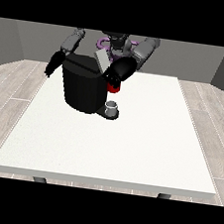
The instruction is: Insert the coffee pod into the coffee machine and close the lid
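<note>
While the robot is leaning in at the far edge of the white table, both of its arms are reaching down around one black coffee machine, which is standing near the far left part of the table.

At the view's right, the arm is bending at the elbow and coming down across the machine's top right corner. Its hand is sitting right at the head of the machine, just above a red thing at the machine. It is showing only as a dark rounded mass, so I cannot tell how far its fingers are spread or whether they are holding anything. A pale grey lid flap is standing tilted up just behind that hand, so the lid is looking open.

At the view's left, the other arm is hanging down beside the machine's far left side, just past the table's left edge. Its hand is pointing downward with the fingers looking fairly straight and slack, gripping nothing and standing apart from the machine.

One small grey thing is sitting on the machine's low base, under the red thing; I cannot tell whether it is the coffee pod or a cup.

Counting up: one machine, one red thing, one grey thing, two hands, one table.
</note>
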Controlling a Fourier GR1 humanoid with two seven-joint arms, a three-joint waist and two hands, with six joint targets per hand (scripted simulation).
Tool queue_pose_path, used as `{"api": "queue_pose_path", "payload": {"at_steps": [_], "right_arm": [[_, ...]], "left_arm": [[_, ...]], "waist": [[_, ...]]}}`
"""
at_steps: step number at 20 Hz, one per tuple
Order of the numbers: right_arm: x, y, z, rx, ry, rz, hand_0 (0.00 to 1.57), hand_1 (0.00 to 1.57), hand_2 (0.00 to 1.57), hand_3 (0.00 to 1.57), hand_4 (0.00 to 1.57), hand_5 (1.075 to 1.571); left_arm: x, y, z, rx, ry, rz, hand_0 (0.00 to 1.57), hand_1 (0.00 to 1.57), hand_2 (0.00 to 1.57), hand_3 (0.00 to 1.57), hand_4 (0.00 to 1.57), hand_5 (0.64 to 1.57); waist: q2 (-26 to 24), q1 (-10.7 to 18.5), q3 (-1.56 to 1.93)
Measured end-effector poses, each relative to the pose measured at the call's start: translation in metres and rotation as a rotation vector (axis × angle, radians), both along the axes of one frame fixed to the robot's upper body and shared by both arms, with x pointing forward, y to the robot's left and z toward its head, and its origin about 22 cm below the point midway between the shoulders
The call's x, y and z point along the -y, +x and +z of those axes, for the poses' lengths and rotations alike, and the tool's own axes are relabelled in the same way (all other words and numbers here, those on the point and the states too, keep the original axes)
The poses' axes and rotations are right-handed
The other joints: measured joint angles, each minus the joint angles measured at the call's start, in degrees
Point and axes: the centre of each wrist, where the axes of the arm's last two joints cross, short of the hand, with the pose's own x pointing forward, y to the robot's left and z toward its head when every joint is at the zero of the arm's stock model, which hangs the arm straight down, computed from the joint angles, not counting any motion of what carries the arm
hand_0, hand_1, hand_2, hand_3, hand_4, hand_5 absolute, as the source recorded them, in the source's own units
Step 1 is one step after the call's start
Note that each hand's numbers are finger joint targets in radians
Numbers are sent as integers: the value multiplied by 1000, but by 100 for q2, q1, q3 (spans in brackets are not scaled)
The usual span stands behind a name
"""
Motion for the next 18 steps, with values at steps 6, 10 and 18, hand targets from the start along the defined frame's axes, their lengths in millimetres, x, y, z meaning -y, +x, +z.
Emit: {"api": "queue_pose_path", "payload": {"at_steps": [6,10,18], "right_arm": [[6,3,5,2,-12,-11,0,0,0,0,108,1571],[1,0,0,-2,-8,-13,0,0,0,0,112,1571],[2,1,-2,-13,-25,-26,0,0,0,0,117,1571]], "left_arm": [[-1,-2,5,51,52,-12,742,742,871,653,0,1571],[-5,-2,3,68,83,-1,0,0,635,508,0,1571],[-8,-2,9,71,95,13,0,0,432,326,0,1571]], "waist": [[60,27,6],[32,28,10],[19,77,5]]}}
